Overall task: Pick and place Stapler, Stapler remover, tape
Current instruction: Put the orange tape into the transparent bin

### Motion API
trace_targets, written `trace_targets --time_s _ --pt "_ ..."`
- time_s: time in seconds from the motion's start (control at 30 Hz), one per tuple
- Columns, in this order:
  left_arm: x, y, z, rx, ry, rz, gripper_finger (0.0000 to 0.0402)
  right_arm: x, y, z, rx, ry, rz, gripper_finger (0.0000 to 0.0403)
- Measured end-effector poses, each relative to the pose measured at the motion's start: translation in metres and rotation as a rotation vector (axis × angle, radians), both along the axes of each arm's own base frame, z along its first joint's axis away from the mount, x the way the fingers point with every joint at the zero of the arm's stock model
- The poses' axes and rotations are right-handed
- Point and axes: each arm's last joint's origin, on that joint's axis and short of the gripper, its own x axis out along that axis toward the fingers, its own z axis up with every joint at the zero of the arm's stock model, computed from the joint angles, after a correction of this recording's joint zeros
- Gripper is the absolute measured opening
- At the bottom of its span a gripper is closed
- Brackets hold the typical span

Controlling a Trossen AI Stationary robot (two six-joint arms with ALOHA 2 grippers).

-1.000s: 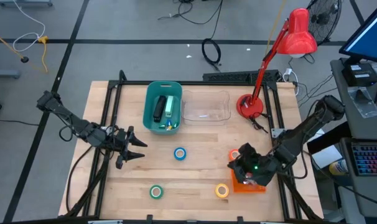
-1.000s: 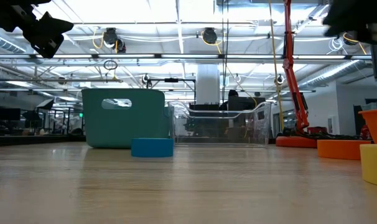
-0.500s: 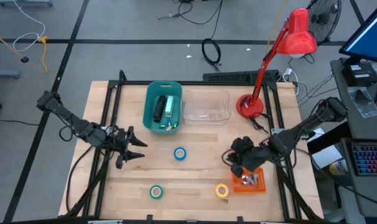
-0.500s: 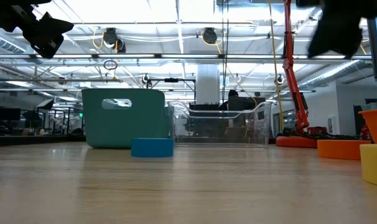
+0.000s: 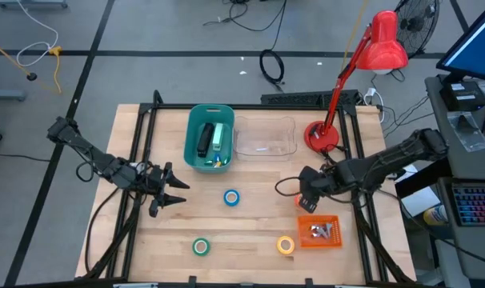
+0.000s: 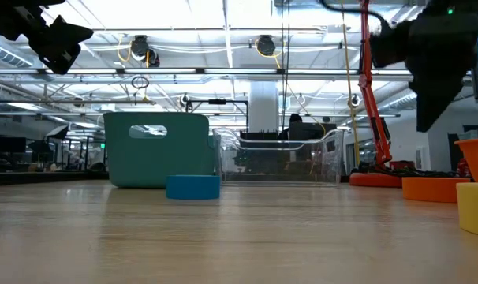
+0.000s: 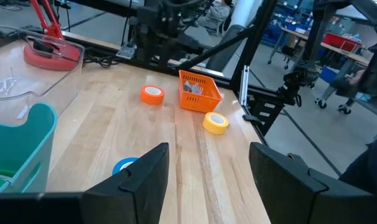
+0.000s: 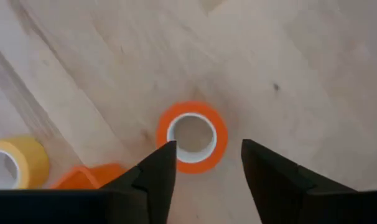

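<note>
1. Between the right gripper's point(image 8: 204, 168) parted fingers point(image 8: 152, 177), which grasp nothing, the orange-red tape roll point(image 8: 191, 135) lies flat on the worktop point(image 5: 250, 224) below.
2. Just beside it sit the yellow roll point(image 5: 286, 245) and an orange basket point(image 5: 318, 231).
3. Farther left lie the blue roll point(image 5: 231, 198) and green roll point(image 5: 201, 247).
4. At the worktop's left edge, the left gripper point(image 5: 172, 190) hangs spread and empty.
5. A teal bin point(image 5: 210, 138) stands at the back.
</note>
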Motion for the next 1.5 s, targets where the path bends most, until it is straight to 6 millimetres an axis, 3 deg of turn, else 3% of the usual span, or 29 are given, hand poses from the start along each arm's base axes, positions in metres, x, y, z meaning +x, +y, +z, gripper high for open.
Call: trace_targets --time_s 0.17,0.37,0.57,0.8,1.2,1.37,1.5 --pt "0.000 0.000 0.000 -0.001 0.000 0.000 0.0225 -0.002 -0.009 -0.020 0.085 0.048 -0.016 0.0197" --pt "0.000 0.000 0.000 -0.004 0.001 0.001 0.0225 -0.009 -0.020 -0.040 0.072 0.094 -0.061 0.0190" --pt "0.000 0.000 0.000 -0.023 0.004 0.005 0.0225 -0.004 -0.020 -0.044 0.142 0.037 -0.063 0.0187" --pt "0.000 0.000 0.000 -0.025 0.004 0.005 0.0225 -0.005 -0.021 -0.046 0.108 0.039 -0.065 0.0198" --pt "0.000 0.000 0.000 -0.025 0.004 0.005 0.0225 -0.011 -0.022 -0.072 0.155 0.005 -0.091 0.0199" --pt "0.000 0.000 0.000 -0.024 0.003 0.013 0.0225 -0.016 -0.023 -0.084 0.151 0.026 -0.112 0.0174" --pt "0.000 0.000 0.000 -0.026 0.002 0.014 0.0225 -0.018 -0.024 -0.086 0.138 0.030 -0.144 0.0118"
